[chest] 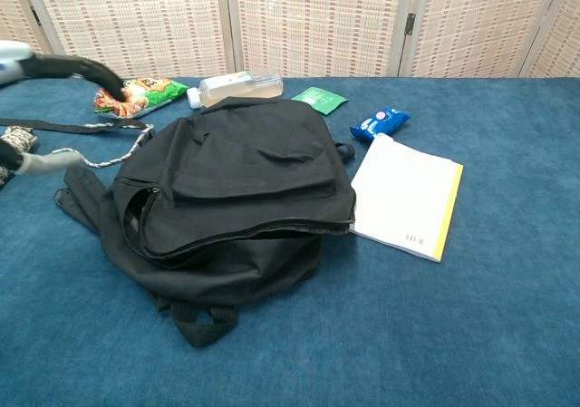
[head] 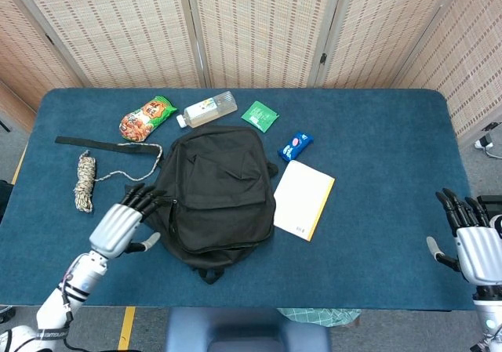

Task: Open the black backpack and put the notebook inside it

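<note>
The black backpack (head: 216,189) lies flat in the middle of the blue table, its zipper running along the lower left side (chest: 231,194). Just right of it rests the notebook (head: 303,199), white with a yellow edge (chest: 406,207). My left hand (head: 124,223) hovers at the backpack's lower left corner, fingers spread and holding nothing; the chest view catches only its blurred fingers (chest: 68,67) at the upper left. My right hand (head: 473,246) stays at the table's front right edge, open, far from the notebook.
Behind the backpack lie a snack bag (head: 147,118), a clear bottle (head: 207,109), a green packet (head: 260,116) and a blue packet (head: 296,144). A coiled rope (head: 84,179) and a black strap (head: 94,143) sit at the left. Woven screens stand behind the table (head: 392,132).
</note>
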You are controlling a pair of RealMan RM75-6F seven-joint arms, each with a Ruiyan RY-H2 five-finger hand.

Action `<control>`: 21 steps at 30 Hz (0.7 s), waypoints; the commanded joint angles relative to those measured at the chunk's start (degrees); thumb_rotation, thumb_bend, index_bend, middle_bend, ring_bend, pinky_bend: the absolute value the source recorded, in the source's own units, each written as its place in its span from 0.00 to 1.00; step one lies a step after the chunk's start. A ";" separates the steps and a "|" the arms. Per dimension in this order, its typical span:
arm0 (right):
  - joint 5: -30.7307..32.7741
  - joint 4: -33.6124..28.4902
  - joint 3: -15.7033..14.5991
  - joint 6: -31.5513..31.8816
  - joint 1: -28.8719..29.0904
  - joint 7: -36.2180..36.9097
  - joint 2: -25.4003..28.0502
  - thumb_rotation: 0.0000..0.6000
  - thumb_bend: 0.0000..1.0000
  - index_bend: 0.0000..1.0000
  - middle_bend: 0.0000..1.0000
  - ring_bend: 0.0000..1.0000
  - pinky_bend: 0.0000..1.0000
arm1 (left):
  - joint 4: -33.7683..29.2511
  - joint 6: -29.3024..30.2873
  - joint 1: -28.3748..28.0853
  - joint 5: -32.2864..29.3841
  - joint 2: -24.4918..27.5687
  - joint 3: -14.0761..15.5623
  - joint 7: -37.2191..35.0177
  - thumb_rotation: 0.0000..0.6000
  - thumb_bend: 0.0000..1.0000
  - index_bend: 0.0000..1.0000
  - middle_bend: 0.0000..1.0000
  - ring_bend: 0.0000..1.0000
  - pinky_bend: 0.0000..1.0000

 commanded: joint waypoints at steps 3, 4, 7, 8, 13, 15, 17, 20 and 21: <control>0.62 0.42 0.16 -0.46 -0.02 0.19 -0.17 1.00 0.40 0.07 0.08 0.16 0.08 | 0.22 -7.26 -6.82 -0.48 -4.51 -1.48 0.49 1.00 0.37 0.28 0.18 0.11 0.00; 0.77 0.51 0.21 -0.57 -0.02 0.25 -0.18 1.00 0.40 0.07 0.08 0.16 0.08 | 0.36 -8.09 -7.60 -0.93 -5.31 -1.64 0.78 1.00 0.36 0.28 0.18 0.11 0.00; 1.10 0.81 0.37 -0.85 0.02 0.48 -0.25 1.00 0.40 0.07 0.08 0.16 0.08 | 0.76 -10.91 -10.08 -2.38 -7.77 -1.92 1.56 1.00 0.36 0.28 0.18 0.11 0.00; 1.19 0.94 0.43 -0.97 0.07 0.55 -0.31 1.00 0.40 0.07 0.08 0.16 0.08 | 1.03 -12.04 -11.04 -2.92 -8.77 -1.91 1.99 1.00 0.36 0.27 0.18 0.11 0.00; 1.33 1.38 0.58 -1.40 0.26 0.83 -0.61 1.00 0.40 0.07 0.08 0.16 0.08 | 2.51 -15.72 -14.30 -5.73 -12.72 -1.95 3.94 1.00 0.35 0.27 0.18 0.11 0.00; 1.36 1.55 0.62 -1.52 0.30 0.95 -0.68 1.00 0.40 0.07 0.08 0.16 0.08 | 3.91 -16.40 -15.34 -7.45 -14.71 -2.28 5.07 1.00 0.35 0.27 0.18 0.11 0.00; 1.42 1.69 0.64 -1.65 0.32 1.07 -0.74 1.00 0.40 0.07 0.08 0.16 0.08 | 5.31 -16.46 -15.96 -9.13 -16.47 -2.62 6.30 1.00 0.35 0.27 0.18 0.11 0.00; 1.53 1.91 0.68 -1.80 0.33 1.22 -0.81 1.00 0.40 0.07 0.08 0.16 0.08 | 7.31 -16.75 -16.79 -12.41 -18.85 -3.16 7.44 1.00 0.35 0.27 0.18 0.11 0.00; 1.59 2.01 0.69 -1.85 0.33 1.26 -0.85 1.00 0.40 0.07 0.08 0.16 0.08 | 8.11 -16.90 -17.12 -13.66 -19.60 -3.40 7.71 1.00 0.35 0.27 0.18 0.11 0.00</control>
